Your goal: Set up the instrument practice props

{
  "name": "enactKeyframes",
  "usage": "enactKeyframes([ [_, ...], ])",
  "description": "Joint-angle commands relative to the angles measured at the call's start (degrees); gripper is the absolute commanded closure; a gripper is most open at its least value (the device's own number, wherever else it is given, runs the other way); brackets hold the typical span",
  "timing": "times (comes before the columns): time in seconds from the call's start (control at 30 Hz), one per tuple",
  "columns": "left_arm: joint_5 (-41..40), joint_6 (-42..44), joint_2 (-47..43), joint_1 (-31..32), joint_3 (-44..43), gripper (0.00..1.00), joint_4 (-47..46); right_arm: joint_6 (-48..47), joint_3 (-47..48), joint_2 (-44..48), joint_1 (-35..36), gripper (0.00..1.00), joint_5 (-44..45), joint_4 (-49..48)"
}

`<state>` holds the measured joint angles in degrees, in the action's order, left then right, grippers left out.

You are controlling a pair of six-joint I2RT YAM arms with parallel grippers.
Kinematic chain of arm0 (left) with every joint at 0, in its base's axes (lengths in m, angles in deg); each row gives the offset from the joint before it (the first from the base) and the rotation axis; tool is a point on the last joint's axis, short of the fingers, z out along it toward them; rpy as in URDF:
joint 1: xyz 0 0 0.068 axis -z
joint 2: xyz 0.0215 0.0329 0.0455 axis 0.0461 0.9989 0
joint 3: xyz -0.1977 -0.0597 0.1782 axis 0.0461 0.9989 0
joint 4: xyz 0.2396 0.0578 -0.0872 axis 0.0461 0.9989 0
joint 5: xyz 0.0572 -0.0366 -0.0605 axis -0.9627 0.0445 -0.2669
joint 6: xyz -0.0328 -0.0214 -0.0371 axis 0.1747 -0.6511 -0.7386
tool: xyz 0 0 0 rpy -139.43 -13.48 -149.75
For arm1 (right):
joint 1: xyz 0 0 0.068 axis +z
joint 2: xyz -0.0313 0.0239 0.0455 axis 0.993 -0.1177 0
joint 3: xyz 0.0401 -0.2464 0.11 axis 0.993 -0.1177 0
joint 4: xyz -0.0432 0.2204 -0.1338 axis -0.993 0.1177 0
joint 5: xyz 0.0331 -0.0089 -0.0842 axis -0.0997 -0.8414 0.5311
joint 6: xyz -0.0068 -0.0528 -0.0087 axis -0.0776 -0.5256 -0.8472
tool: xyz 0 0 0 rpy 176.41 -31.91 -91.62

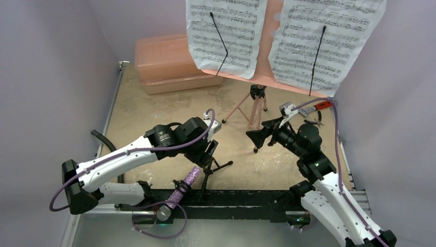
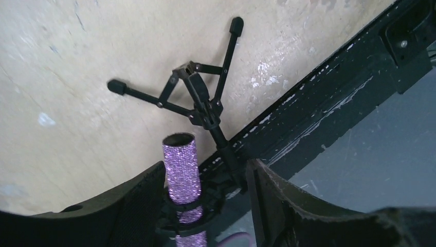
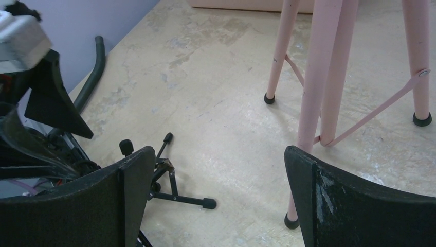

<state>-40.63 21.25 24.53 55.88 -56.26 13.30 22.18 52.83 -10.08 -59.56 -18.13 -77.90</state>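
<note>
The left claw (image 2: 205,167) stood partly open, its black fingers (image 2: 146,198) either side of the purple glitter microphone (image 2: 180,164) without gripping it. The microphone sat tilted in the clip of the small black tripod mic stand (image 2: 198,98), whose legs were spread on the beige desk (image 1: 154,110) beside the near black rail (image 1: 247,198). The right claw (image 3: 218,154) gaped wide and empty near the legs of the pink music stand (image 3: 321,67), which carried white sheet-music pages (image 1: 226,31).
</note>
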Motion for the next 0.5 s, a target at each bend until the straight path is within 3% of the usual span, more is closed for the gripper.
enactKeyframes([
  [0.0, -1.11, -17.77, -0.05, 0.98, 1.96, 0.42, 0.58, -0.16, -0.57, 1.23, -0.04, 0.02, -0.01, -1.80],
  [0.2, -10.09, -31.75, -3.08, 11.89, 7.40, 0.40, -2.81, -0.58, -0.65, 1.12, -0.02, 0.02, -0.02, -1.31],
  [0.37, -16.27, -36.75, 4.30, 23.01, 7.17, 0.40, -2.92, -0.49, -0.99, 0.65, -0.04, 0.02, -0.24, -2.14],
  [0.47, -19.71, -38.88, 8.87, 26.48, 5.78, 0.40, -0.91, -0.75, -0.55, 0.42, -0.04, 0.02, -0.09, -1.44],
])
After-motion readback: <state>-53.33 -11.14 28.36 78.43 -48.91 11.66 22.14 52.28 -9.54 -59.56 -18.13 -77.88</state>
